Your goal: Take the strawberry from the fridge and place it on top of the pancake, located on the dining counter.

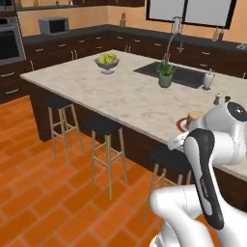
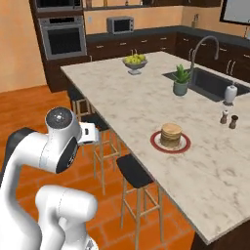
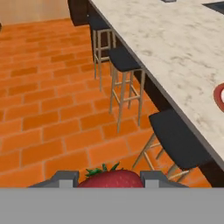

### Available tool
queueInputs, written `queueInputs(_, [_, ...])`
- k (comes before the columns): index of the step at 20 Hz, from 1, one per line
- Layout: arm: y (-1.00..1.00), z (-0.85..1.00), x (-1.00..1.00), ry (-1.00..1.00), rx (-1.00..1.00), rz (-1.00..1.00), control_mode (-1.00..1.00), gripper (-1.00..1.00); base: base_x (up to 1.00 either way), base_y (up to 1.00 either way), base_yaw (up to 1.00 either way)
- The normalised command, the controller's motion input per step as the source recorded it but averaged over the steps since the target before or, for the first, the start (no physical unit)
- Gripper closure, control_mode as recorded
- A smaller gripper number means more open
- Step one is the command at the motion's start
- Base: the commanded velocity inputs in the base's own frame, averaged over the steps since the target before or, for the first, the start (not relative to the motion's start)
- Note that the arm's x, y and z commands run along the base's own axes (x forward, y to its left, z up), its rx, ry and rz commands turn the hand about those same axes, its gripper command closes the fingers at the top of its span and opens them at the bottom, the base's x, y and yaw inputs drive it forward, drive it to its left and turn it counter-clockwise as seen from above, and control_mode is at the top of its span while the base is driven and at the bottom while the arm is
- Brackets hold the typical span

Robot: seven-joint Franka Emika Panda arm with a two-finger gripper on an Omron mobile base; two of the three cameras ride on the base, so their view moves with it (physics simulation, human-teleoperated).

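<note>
The strawberry (image 3: 111, 178) sits clamped in my tool (image 3: 107, 180) over the floor, with the pancake (image 2: 171, 135) on the desk (image 2: 146, 107) off to its right.

A fruit bowl (image 2: 135, 63), potted plant (image 2: 181, 81) and shakers (image 2: 228, 118) stand apart; black stools (image 1: 105, 126) below.

One desk (image 2: 146, 105) carrying one pancake stack (image 2: 171, 135) on one red-rimmed plate (image 2: 157, 144), one fruit bowl (image 2: 135, 64), one potted plant (image 2: 181, 81), two small shakers (image 2: 228, 119) and one white bottle (image 2: 230, 93). Three stools (image 1: 103, 126) alongside. One strawberry (image 3: 112, 178). One microwave (image 2: 120, 24).
</note>
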Motion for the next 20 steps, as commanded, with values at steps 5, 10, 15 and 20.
queueInputs(5, [0.00, 0.00, 0.00, 0.00, 0.00, 0.00, 1.00, 1.00, 0.93, 0.81, -0.61])
queueInputs(10, [0.00, 0.00, 0.00, 0.00, 0.00, 0.00, 1.00, 1.00, 0.79, 0.58, -0.71])
queueInputs(15, [0.00, 0.00, 0.00, 0.00, 0.00, 0.00, 1.00, 1.00, 0.62, 0.30, -0.75])
queueInputs(20, [0.00, 0.00, 0.00, 0.00, 0.00, 0.00, 1.00, 1.00, 0.73, 0.23, -0.74])
